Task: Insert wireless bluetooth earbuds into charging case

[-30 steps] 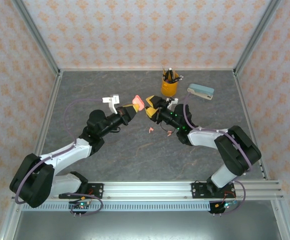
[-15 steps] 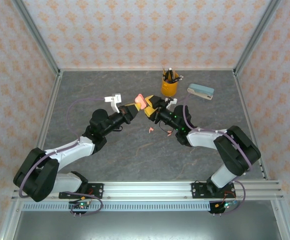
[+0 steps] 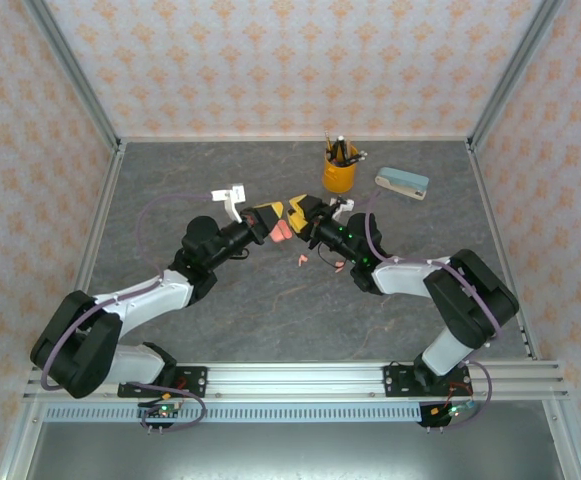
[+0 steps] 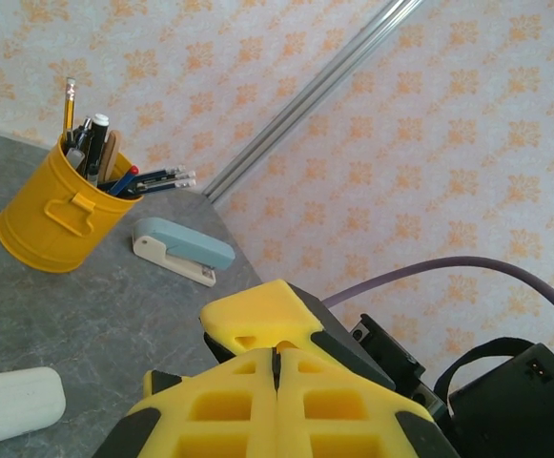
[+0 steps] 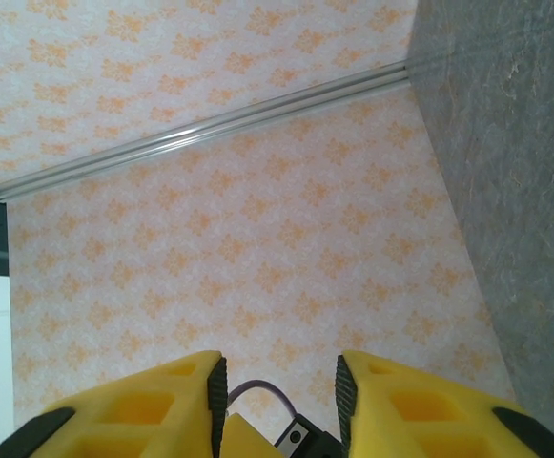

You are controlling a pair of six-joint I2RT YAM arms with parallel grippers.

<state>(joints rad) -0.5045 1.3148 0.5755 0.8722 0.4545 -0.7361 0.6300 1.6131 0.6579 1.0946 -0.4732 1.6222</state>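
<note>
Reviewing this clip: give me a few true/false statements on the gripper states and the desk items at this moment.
1. The right gripper is open. True.
2. The yellow pencil cup lies on its side. False: it stands upright.
3. The left gripper has its fingers pressed together. True.
4. In the top view the blue stapler lies left of the cup. False: it lies to its right.
5. The white charging case sits between the right gripper's fingers. False: it lies on the table.
</note>
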